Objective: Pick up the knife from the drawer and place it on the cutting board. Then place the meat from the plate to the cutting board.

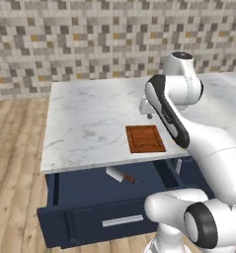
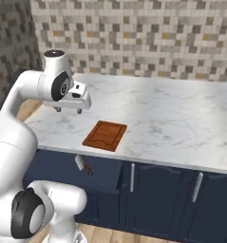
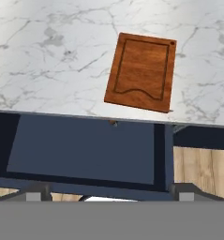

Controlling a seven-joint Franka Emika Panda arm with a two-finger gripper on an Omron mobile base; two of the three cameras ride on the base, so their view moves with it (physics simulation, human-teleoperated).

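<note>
The navy drawer (image 1: 90, 217) stands pulled out below the counter, its silver bar handle (image 1: 122, 221) at the front. In it lies the knife (image 1: 120, 175), pale blade to the left and reddish-brown handle to the right; the knife (image 2: 83, 165) is partly tucked under the counter edge, and a bit of its handle (image 3: 113, 123) peeks out there. The cutting board (image 1: 145, 139) lies bare on the marble, near the front edge. My gripper (image 2: 67, 110) hovers open and empty high above the drawer, in front of the board (image 2: 105, 135). The plate and the meat are out of view.
The marble counter (image 1: 85, 118) ends at a left edge over wooden floor (image 1: 16, 148). A tiled wall (image 2: 143, 38) runs behind it. Shut navy cabinet doors with silver handles (image 2: 197, 186) stand right of the drawer. My own arm (image 1: 188, 133) crosses the counter's right part.
</note>
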